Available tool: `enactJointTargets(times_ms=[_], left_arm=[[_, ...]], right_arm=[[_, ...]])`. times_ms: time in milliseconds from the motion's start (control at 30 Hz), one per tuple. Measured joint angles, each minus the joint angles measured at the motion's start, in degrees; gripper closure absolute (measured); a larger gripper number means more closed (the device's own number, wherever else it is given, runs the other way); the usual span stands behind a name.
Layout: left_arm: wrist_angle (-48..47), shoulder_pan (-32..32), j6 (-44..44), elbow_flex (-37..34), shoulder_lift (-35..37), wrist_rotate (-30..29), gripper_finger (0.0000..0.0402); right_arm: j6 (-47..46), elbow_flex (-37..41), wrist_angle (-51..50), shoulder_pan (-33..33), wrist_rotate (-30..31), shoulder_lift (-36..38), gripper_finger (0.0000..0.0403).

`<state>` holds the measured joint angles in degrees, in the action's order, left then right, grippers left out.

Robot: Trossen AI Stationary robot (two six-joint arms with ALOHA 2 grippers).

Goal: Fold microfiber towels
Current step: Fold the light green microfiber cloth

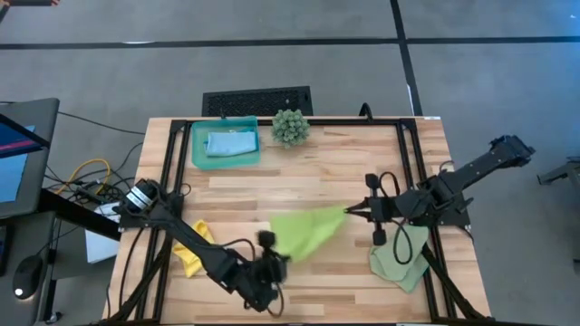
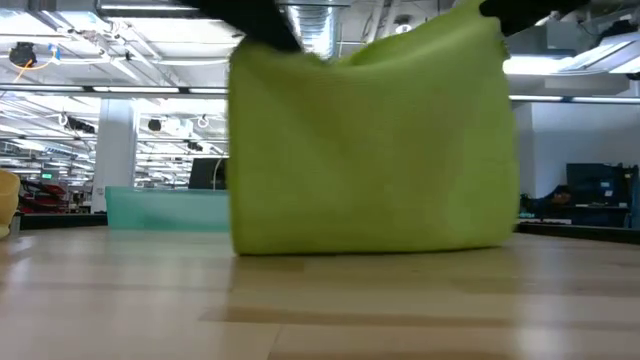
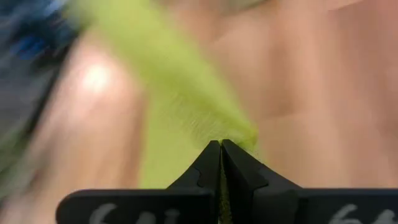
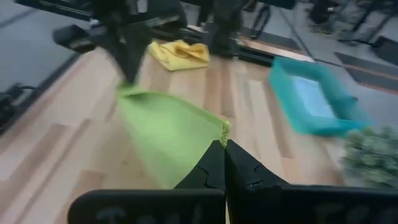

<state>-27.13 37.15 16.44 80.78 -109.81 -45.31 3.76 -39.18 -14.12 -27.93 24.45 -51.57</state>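
A lime green towel [image 1: 306, 231] hangs spread between my two grippers over the middle of the table. In the low view the lime green towel [image 2: 370, 140] is a broad sheet with its lower edge [image 2: 370, 248] down at the tabletop. My left gripper [image 1: 272, 246] is shut on its near-left corner and my right gripper [image 1: 349, 211] is shut on its far-right corner. A yellow towel [image 1: 193, 246] lies crumpled at the left. A pale sage towel [image 1: 399, 256] lies at the right, under my right arm. A light blue towel [image 1: 231, 143] lies in the teal tray [image 1: 198, 149]. My left gripper pinches a corner of the lime towel [image 3: 239, 134] between its two fingers, coming slanting down from the table's near left. The cloth runs away from the fingers as a stretched edge. One layer or several, I cannot tell. My right gripper pinches the opposite upper corner [image 4: 224, 129] between its two fingers, coming from the table's right and slanting slightly down. The towel falls away below and ahead of the fingers as a spread sheet toward my left gripper [image 4: 127, 78].
A spiky green plant [image 1: 290, 127] stands at the far edge beside the teal tray. Black rails [image 1: 403, 154] run along the table's sides. Bare wood shows between the tray and the lime towel. A monitor [image 1: 18, 149] and cables sit off the table's left.
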Motion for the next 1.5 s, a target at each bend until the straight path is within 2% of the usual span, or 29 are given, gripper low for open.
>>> enactJointTargets(times_ms=[67,167,267,333,433,633,700,833,933,1000,1100,1167,1233,1300,1367,1500], left_arm=[[6.37,-0.16,-9.99,-0.09,0.02,2.34,0.0401],[3.27,-1.34,-13.51,-0.22,1.92,-4.82,0.0401],[-6.47,-5.08,-8.55,-0.11,4.20,-15.56,0.0401],[-13.96,-8.04,-2.94,-0.17,4.31,-20.11,0.0401],[-18.97,-12.73,0.18,-0.28,4.22,-25.21,0.0401],[-21.08,-20.48,-4.15,-0.25,6.03,-39.09,0.0401],[-23.67,-20.92,-2.89,-0.22,8.05,-39.96,0.0401],[-25.27,-17.76,-1.80,-1.36,9.95,-34.45,0.0401],[-18.48,-14.59,-2.02,-6.61,10.13,-23.89,0.0401],[-7.72,-12.66,-3.95,-12.87,10.09,-15.26,0.0401],[17.02,-10.50,-8.89,-24.28,9.82,-3.96,0.0401],[32.13,-9.17,-10.94,-30.38,9.82,1.42,0.0401],[44.19,-7.94,-11.72,-34.49,9.84,5.37,0.0401],[51.70,-6.86,-11.21,-36.70,9.87,8.05,0.0401],[54.77,-5.91,-9.69,-37.42,9.87,9.66,0.0401],[54.22,-4.39,-8.27,-37.45,9.86,10.66,0.0401]], right_arm=[[-0.36,0.00,-0.59,0.16,-0.13,0.00,0.0393],[-0.53,0.00,-3.94,1.12,4.64,0.81,0.0393],[-1.43,-0.07,-9.32,3.43,14.39,1.46,0.0396],[-2.24,-0.07,-11.31,5.77,19.41,1.44,0.0396],[-0.39,-0.05,-9.22,10.59,20.46,0.73,0.0394],[10.06,-0.05,2.64,18.05,24.98,-0.22,0.0398],[12.18,-0.07,4.43,18.67,24.50,0.13,0.0399],[8.79,-0.05,0.45,17.20,17.67,0.23,0.0393],[2.02,2.28,-2.12,14.60,11.87,-1.28,0.0393],[-1.56,6.14,-2.21,12.36,8.11,-2.55,0.0395],[-6.98,12.19,2.36,8.84,2.11,-5.52,0.0395],[-10.02,15.55,6.43,6.27,-2.37,-8.28,0.0392],[-12.51,17.77,10.89,3.54,-5.76,-11.07,0.0388],[-14.28,18.43,14.14,0.88,-8.03,-13.88,0.0386],[-14.90,18.47,17.16,-1.52,-9.29,-16.73,0.0386],[-14.87,18.47,22.55,-4.88,-10.90,-21.65,0.0388]])
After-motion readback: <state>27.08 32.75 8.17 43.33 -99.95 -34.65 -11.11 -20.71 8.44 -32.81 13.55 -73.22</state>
